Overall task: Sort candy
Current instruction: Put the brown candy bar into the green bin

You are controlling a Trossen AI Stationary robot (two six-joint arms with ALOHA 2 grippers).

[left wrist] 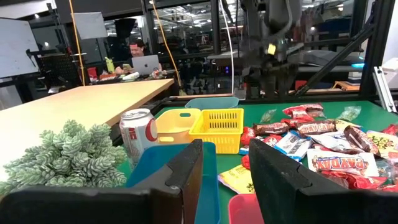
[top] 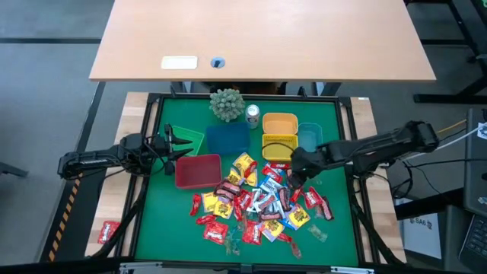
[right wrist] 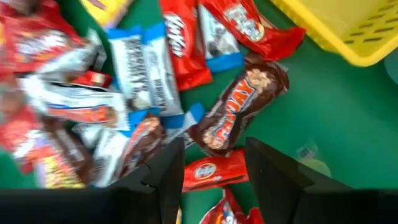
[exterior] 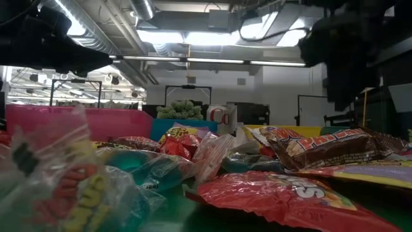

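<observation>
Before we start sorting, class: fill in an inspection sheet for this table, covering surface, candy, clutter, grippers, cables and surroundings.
Surface: green mat, partly bare.
Job's things: candy pile loose mid-mat; one red candy off the mat, left.
Clutter: red bin, blue bin, yellow basket, teal bin, can, small plant.
Grippers: left gripper over green bin, fingers open, empty; right gripper over the pile, open, empty.
Cables: bundle right of the table.
Surroundings: wooden desk; a person at a laptop.

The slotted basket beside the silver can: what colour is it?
Yellow; the basket shows best in the left wrist view.
</observation>
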